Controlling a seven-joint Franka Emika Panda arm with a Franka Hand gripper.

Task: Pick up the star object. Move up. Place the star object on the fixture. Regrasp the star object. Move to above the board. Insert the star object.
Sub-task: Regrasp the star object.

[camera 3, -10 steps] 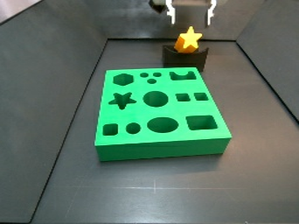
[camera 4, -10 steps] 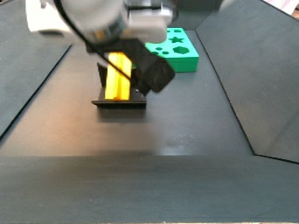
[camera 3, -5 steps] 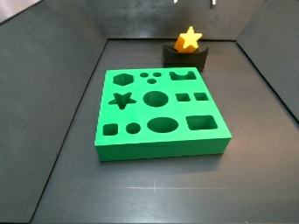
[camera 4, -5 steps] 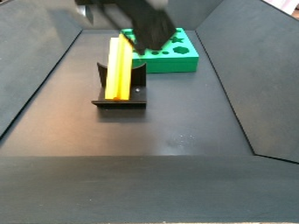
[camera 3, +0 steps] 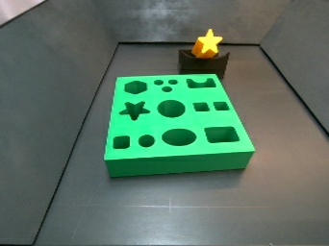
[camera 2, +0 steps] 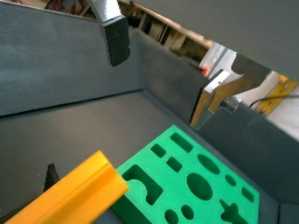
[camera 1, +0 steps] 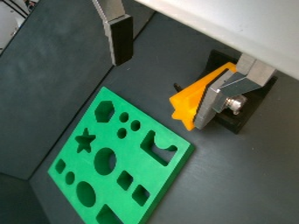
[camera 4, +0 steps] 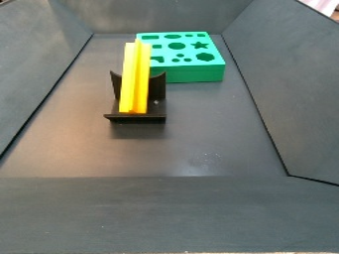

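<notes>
The gripper (camera 1: 176, 66) appears only in both wrist views; in both side views no part of the arm is seen. Its two fingers (camera 1: 118, 35) are spread wide with nothing between them, so it is released and holds no piece. In a wrist view one finger (camera 2: 114, 35) shows as a silver plate with a dark pad, and its partner stands well apart from it. The gripper looks down from above, with the star bar and the green board below it.

The star bar (camera 4: 135, 75) rests on the fixture (camera 4: 137, 103), leaning at a slant with its upper end over the notched plate. In a side view its star-shaped end (camera 3: 209, 42) faces the camera, and it sits above the dark block (camera 3: 206, 63). In a wrist view the bar (camera 1: 194, 94) lies next to one finger plate but is not gripped. Whether it touches that plate I cannot tell.

The green board (camera 3: 172, 123) lies flat on the dark floor (camera 3: 154, 207), just beside the fixture. Its star-shaped hole (camera 3: 133, 110) is empty. In a side view the board (camera 4: 184, 55) sits behind the fixture.
</notes>
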